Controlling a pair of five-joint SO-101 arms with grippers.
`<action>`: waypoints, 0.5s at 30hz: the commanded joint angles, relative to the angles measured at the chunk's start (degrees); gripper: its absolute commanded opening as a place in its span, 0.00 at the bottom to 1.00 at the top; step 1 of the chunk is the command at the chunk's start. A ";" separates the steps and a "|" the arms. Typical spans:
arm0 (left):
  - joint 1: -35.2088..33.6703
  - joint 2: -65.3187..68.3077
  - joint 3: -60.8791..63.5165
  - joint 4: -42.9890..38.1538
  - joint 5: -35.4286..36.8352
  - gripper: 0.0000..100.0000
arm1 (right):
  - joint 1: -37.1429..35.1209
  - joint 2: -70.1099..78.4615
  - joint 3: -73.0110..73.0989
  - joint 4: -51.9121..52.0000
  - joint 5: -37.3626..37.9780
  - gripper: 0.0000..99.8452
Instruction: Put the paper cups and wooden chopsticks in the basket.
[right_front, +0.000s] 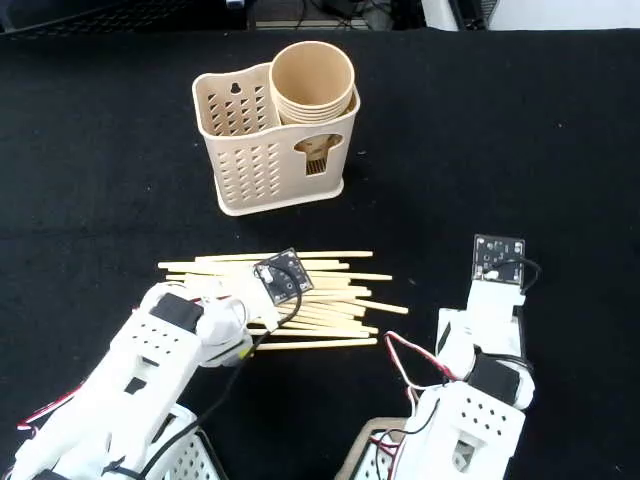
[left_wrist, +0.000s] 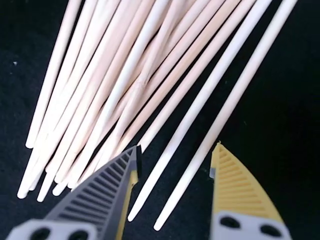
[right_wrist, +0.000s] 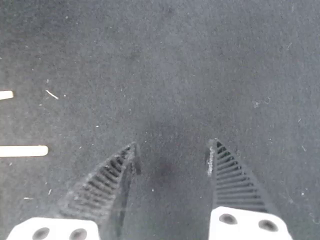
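Your left end effector (left_wrist: 176, 150) sits low over the pile of chopsticks (left_wrist: 125, 75) with its jaws spread apart and nothing gripped. Two chopsticks lie loose with their thin ends in the gap between the jaws, and the rest fan out past one jaw.

In the high view the pile (right_front: 340, 285) lies crosswise on the black bench (right_front: 520, 150) at lower centre of the frame, with the left arm coming in from the lower left.

Your right end effector (right_wrist: 172, 145) is also open and holds nothing. It hangs above bare bench at the lower right of the high view, apart from the pile.

The basket (right_front: 265, 175) stands upright at upper centre-left of the high view. The stacked paper cups (right_front: 312, 80) are in its right-hand compartment.
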 joint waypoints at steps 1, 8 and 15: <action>-0.40 -0.35 -0.75 -0.62 -0.44 0.25 | 0.35 -0.66 -0.22 -1.23 0.35 0.22; -0.48 5.45 -3.03 -0.26 0.26 0.25 | 0.35 -0.66 -0.22 -1.23 0.35 0.22; -0.31 12.92 -5.85 -1.67 1.93 0.25 | 0.35 -0.66 -0.22 -1.23 0.35 0.22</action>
